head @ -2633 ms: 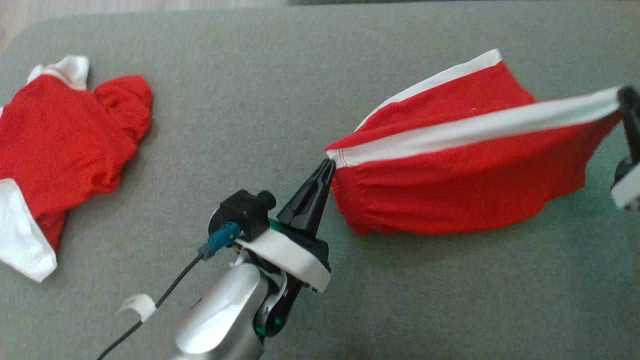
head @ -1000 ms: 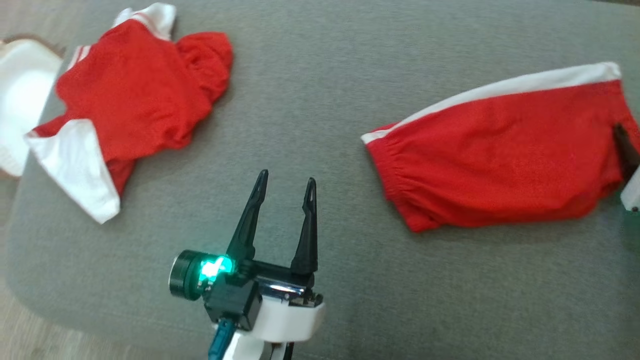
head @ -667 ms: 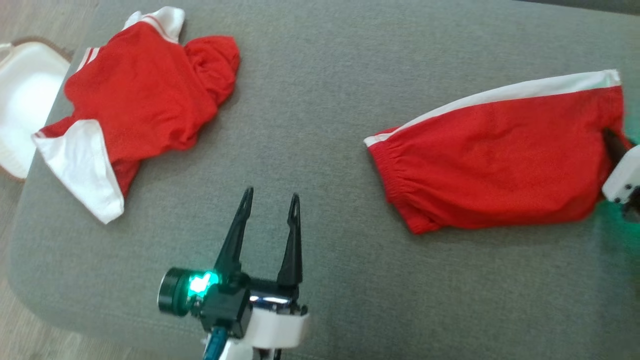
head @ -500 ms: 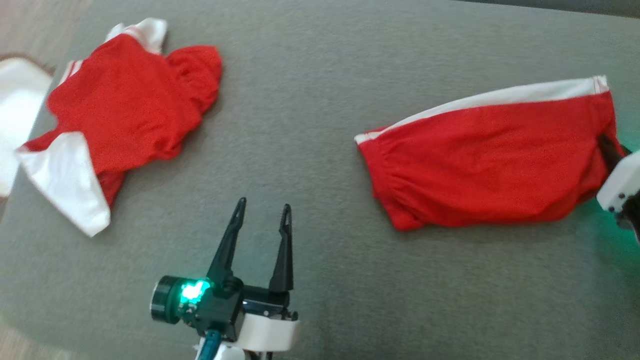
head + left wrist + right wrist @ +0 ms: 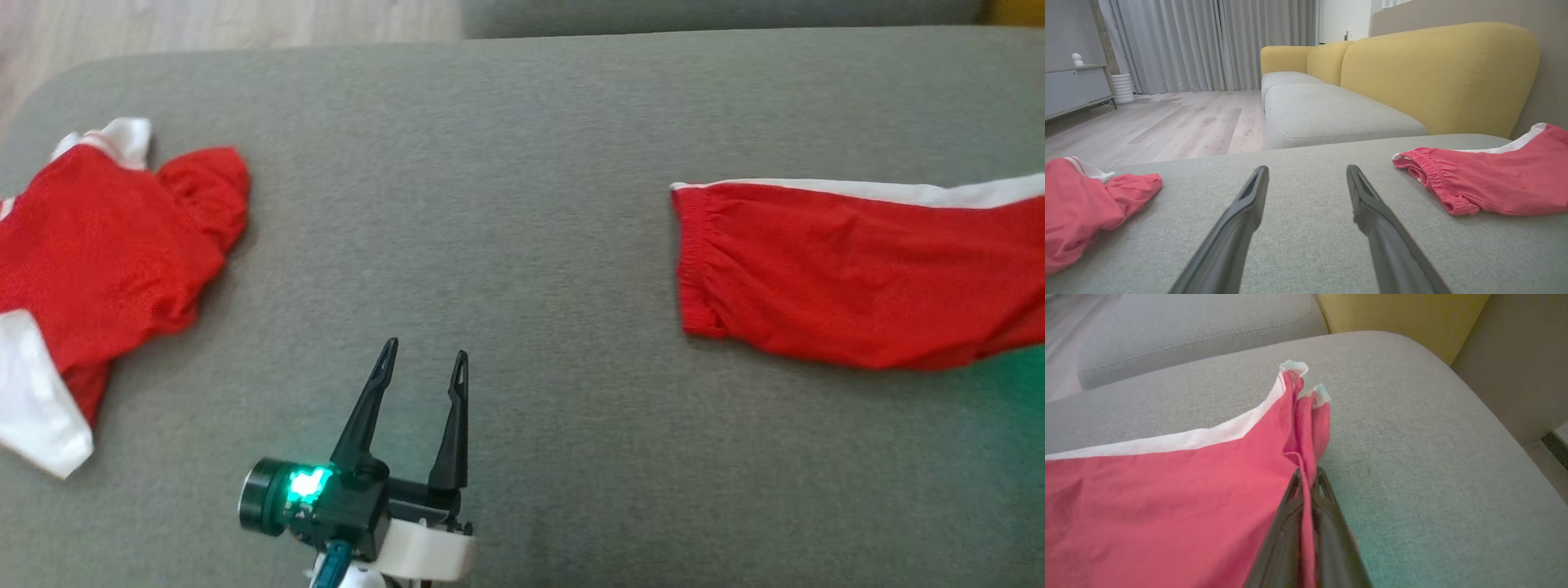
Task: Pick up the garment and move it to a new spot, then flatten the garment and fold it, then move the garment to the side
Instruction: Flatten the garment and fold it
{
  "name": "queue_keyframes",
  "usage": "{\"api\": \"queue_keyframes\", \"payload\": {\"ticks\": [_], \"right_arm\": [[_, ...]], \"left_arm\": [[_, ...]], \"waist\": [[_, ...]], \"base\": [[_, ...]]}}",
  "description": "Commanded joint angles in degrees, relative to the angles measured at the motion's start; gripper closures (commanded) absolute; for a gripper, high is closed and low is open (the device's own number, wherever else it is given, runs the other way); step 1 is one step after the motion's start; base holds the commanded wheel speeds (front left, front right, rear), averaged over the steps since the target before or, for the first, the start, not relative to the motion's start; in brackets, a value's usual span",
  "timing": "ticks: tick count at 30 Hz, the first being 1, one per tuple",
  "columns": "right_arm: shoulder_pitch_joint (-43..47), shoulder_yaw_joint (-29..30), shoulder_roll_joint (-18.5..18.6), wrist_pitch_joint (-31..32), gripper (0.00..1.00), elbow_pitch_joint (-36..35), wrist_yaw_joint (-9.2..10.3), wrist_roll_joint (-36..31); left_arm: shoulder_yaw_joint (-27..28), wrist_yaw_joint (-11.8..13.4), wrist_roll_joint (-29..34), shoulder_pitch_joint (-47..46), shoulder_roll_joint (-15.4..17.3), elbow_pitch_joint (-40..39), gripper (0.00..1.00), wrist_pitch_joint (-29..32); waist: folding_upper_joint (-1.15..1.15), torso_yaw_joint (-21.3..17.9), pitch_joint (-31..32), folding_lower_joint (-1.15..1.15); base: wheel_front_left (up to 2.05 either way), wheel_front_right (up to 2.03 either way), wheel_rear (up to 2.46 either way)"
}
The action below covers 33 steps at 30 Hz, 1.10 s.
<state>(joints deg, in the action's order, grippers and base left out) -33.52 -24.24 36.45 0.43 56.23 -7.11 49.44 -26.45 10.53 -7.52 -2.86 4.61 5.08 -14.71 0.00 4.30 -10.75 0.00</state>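
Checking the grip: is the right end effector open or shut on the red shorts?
Shut: the right end effector has its fingers pressed together, pinching the red shorts between them.

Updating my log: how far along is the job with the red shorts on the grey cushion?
Partway, apparently: the red shorts with a white side stripe lie flat on the grey sofa cushion, two hem corners stacked, suggesting a fold. In hand: the right pincer is shut on that hem end; the left pincer is open, apart from them. Left: likely folding them further, then moving them aside.
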Motion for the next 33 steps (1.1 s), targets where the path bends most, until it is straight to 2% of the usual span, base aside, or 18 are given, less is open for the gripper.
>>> {"api": "queue_keyframes", "payload": {"ticks": [1, 11, 18, 22, 28, 29, 30, 33], "right_arm": [[-0.8, -0.2, 1.2, -0.9, 1.0, -1.6, -0.37, 0.7], [-1.0, 0.1, -3.4, -1.9, 1.0, -11.3, -0.37, 2.9], [1.3, -2.1, -7.5, 0.9, 1.0, -22.0, -0.37, 3.0], [2.0, -2.5, -11.5, 2.5, 1.0, -26.1, -0.37, 2.9], [3.1, -4.2, -19.3, 5.1, 1.0, -27.5, -0.37, 2.4], [3.5, -4.4, -20.5, 5.3, 0.81, -27.5, -0.37, 2.3], [3.9, -4.7, -21.4, 5.5, 0.0, -27.7, -0.37, 2.3], [5.3, -4.3, -22.6, 4.5, 0.0, -29.3, -0.37, 2.3]], "left_arm": [[2.1, -0.2, 0.0, 0.3, 0.4, -1.4, 0.0, -0.3], [3.0, -1.8, -3.1, 1.3, -0.5, -0.9, 0.0, -0.3], [3.2, -2.6, -4.5, 1.9, -1.0, -0.3, 0.0, -0.3], [3.7, -2.8, -5.6, 2.2, -1.2, -0.4, 0.0, -0.3], [3.8, -3.1, -6.1, 1.7, -1.5, -0.1, 0.0, -0.3], [3.8, -3.2, -6.1, 1.6, -1.5, 0.0, 0.0, -0.3], [3.8, -3.2, -6.2, 1.5, -1.5, 0.1, 0.0, -0.3], [4.1, -3.1, -6.6, 1.5, -1.6, 0.3, 0.0, -0.3]], "waist": [[0.0, -1.2, 0.6, 0.0], [0.0, -2.5, 2.8, 0.0], [0.0, -1.8, 4.3, 0.0], [0.0, -1.2, 4.5, 0.0], [0.0, -0.3, 4.0, 0.0], [0.0, -0.1, 3.9, 0.0], [0.0, 0.0, 3.9, 0.0], [0.0, 0.1, 4.6, 0.0]], "base": [[0.0, 0.0, 0.0], [0.0, 0.0, 0.0], [0.0, 0.0, 0.0], [0.0, 0.0, 0.0], [0.0, 0.0, 0.0], [0.0, 0.0, 0.0], [0.0, 0.0, 0.0], [0.0, 0.0, 0.0]]}}
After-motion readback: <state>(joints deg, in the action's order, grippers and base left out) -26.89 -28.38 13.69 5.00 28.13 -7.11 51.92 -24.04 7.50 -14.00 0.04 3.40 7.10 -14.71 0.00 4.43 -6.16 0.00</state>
